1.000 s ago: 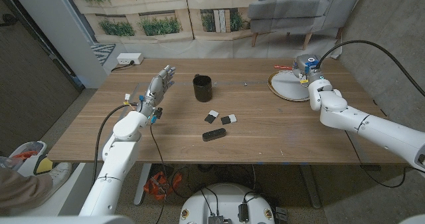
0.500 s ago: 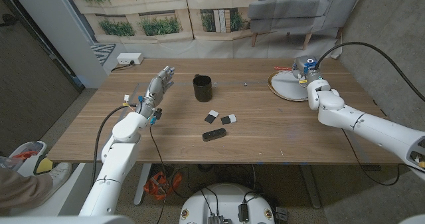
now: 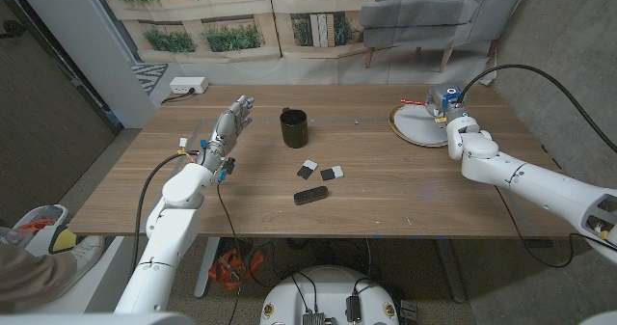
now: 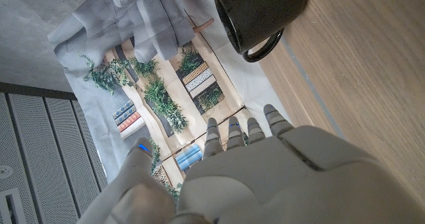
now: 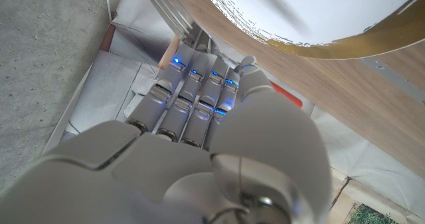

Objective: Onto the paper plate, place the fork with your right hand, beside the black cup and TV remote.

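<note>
The white paper plate (image 3: 416,125) with a gold rim lies at the table's far right, its rim also in the right wrist view (image 5: 312,38). My right hand (image 3: 445,101) hovers over the plate's far edge, fingers (image 5: 199,84) curled around the fork. The fork's metal tines (image 5: 166,8) stick out past the fingertips, and its red handle end (image 3: 412,101) pokes out toward the cup side. The black cup (image 3: 294,128) stands at the middle back, and the TV remote (image 3: 309,196) lies nearer to me. My left hand (image 3: 229,127) waits left of the cup, fingers straight and holding nothing.
Two small black-and-white blocks (image 3: 308,169) (image 3: 332,174) lie between the cup and the remote. A white power strip (image 3: 187,86) sits at the far left corner. The table's right edge runs close to the plate.
My right hand has shifted slightly nearer over the plate's far edge, and its forearm has swung a little. The left arm, cup and remote have not moved.
</note>
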You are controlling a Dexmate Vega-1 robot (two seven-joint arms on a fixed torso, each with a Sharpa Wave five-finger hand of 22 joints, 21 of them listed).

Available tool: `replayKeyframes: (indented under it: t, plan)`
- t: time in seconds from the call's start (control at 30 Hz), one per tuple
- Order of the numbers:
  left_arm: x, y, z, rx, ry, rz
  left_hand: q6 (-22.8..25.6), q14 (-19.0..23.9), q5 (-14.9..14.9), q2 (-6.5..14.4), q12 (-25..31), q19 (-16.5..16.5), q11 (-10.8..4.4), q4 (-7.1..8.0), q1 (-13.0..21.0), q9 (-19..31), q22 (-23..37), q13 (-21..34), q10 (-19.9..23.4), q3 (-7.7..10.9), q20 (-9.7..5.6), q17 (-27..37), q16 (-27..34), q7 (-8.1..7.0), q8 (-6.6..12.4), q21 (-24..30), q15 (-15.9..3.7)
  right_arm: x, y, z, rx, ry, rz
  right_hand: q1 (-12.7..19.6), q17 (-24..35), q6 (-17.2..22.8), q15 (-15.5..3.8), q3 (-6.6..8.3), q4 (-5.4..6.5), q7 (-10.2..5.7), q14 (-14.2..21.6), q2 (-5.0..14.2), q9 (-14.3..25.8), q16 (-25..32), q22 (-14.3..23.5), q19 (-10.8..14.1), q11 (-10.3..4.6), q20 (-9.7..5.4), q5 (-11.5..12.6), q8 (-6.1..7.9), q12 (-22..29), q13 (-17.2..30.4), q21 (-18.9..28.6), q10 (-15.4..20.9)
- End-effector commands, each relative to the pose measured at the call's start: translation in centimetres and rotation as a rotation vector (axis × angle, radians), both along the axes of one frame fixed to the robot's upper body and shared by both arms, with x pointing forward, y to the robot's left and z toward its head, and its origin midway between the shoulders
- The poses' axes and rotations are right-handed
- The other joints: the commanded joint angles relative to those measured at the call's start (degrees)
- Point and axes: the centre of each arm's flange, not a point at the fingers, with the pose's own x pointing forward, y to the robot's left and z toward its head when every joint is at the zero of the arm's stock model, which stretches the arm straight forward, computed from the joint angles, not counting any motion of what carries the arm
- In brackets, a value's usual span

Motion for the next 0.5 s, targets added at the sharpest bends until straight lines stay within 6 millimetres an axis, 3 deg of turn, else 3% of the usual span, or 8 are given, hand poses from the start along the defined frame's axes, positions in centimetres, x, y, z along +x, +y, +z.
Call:
replayKeyframes:
  t: [0.03, 0.5]
  plan:
    - [0.2, -0.2, 0.2, 0.001, 0.003, -0.003, 0.3, -0.2, 0.0, 0.3, 0.3, -0.4, 0.02, -0.06, 0.2, 0.2, 0.1, 0.2, 0.1, -0.21, -0.02, 0.1, 0.3, -0.03, 0.07, -0.2, 0.14, 2.0, -0.9, -0.8, 0.027, 0.035, -0.033, 0.3, 0.3, 1.2, -7.65, 0.08, 0.13, -1.84, 0.2, 0.59, 3.7, -0.1, 0.1, -0.4, 0.14, 0.01, 0.2, 1.54, 0.0, 0.3, 0.3, -0.1]
    - [0.0, -0.3, 0.4, 0.018, 0.003, -0.019, 0.8, -0.2, -0.1, 0.0, 0.4, -0.4, 0.02, 0.07, -0.1, 0.2, 0.1, 0.2, 0.3, -0.47, -0.01, 0.1, 0.3, 0.20, 0.22, -0.2, 0.10, 3.7, -1.1, -1.5, 0.052, 0.064, -0.052, 0.3, 0.6, 0.9, -7.73, 0.01, 0.21, -1.93, 0.1, 0.84, 4.2, -0.2, 0.1, -0.7, 0.04, -0.01, 0.3, 1.66, 0.1, 0.6, 0.5, -0.3]
